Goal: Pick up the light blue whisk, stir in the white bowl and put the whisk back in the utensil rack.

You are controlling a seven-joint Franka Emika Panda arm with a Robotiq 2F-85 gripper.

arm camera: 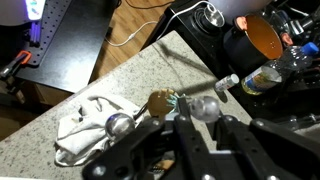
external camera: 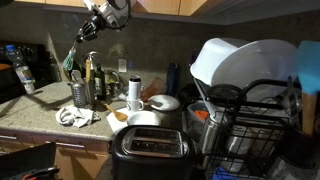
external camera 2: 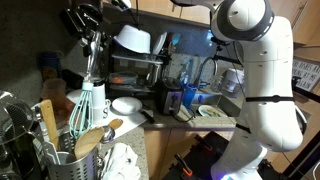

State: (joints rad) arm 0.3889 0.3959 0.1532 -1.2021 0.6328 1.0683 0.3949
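Light blue whisk (external camera 2: 88,98) hangs head-down from the gripper (external camera 2: 90,32), whose jaws are clenched on the upper end of its handle; it is in the air over the counter (external camera: 30,120), near the utensil rack (external camera: 80,95) and apart from the white bowl (external camera 2: 127,105); the hold looks narrow and high, so I judge the long tool may swing or slip; its loops may also catch the wooden spoons (external camera 2: 95,138) standing in the rack, or push the bowl if lowered carelessly.

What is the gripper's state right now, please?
Gripper: closed, holding the light blue whisk by its handle.
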